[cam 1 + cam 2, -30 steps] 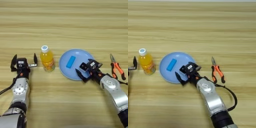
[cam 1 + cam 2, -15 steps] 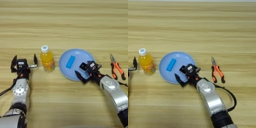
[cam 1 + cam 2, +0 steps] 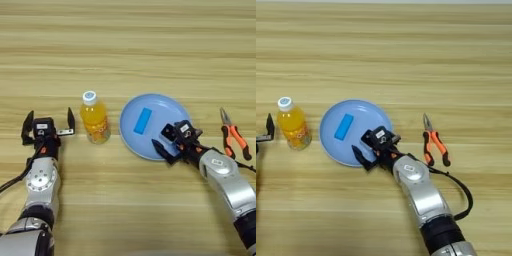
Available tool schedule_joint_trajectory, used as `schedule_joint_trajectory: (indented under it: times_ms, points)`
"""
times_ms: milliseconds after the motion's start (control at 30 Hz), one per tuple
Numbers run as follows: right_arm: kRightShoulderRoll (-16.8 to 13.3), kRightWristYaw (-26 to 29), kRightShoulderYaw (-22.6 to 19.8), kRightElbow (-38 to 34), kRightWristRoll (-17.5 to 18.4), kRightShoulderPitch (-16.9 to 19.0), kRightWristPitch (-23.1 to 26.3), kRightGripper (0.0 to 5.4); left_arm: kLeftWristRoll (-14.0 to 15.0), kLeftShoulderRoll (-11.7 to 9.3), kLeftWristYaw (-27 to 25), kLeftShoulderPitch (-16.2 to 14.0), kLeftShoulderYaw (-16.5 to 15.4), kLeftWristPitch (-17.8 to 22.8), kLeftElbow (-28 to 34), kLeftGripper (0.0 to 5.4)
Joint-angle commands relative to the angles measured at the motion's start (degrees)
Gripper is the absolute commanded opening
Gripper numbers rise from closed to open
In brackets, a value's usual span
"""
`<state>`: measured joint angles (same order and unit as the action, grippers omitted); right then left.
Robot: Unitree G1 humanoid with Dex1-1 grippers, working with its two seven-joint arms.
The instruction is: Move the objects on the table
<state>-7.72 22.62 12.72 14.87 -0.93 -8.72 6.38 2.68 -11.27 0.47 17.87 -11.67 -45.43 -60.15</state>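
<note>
- Two grippers are showing over the near part of the table [image 3: 150,45], and we are starting with the right gripper [image 3: 174,141], which is sitting at the near right rim of the blue plate [image 3: 131,141] with its black fingers spread apart and nothing between them.
- We are seeing almost no change from the pictures of a second ago: the right gripper is staying at the plate's rim, shifted only slightly, but we are judging that the plate has been moved slightly in this stretch.
- We are finding the left gripper [image 3: 48,126] parked toward the near left edge, its fingers spread wide and empty, just left of the bottle [image 3: 94,117].
- The bottle, holding orange drink under a white cap, is standing upright between the left gripper and the plate, near the plate but apart from it.
- A small blue block [image 3: 142,120] is lying inside the plate, apart from the right gripper.
- The orange-handled pliers [image 3: 233,138] are lying flat to the right of the plate, near the right forearm, tips pointing toward the far edge.
- We are seeing nothing blocking either gripper; the plate's rim is the closest thing to the right fingers, and the forearm could brush the pliers.
</note>
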Motion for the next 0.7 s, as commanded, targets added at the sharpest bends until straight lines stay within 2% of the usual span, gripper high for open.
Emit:
schedule_joint_trajectory:
  times_ms: [33, 500, 700]
  points:
    - [-0.4, -0.2, -0.5, 0.7, -0.2, 0.0, 0.5, 4.39, 0.0, 0.4, 0.2, -0.2, -0.1, -0.3, 0.6, 5.40]
    - [-0.4, -0.2, -0.8, 0.2, -0.2, 0.2, 0.4, 2.70, -0.1, 0.6, 0.4, -0.2, -0.1, -0.3, 0.7, 5.40]
    - [-0.1, -0.4, -0.8, -1.0, -0.2, 0.7, 0.4, 2.48, -0.1, 0.6, 0.4, -0.3, -0.1, -0.3, 0.8, 5.40]
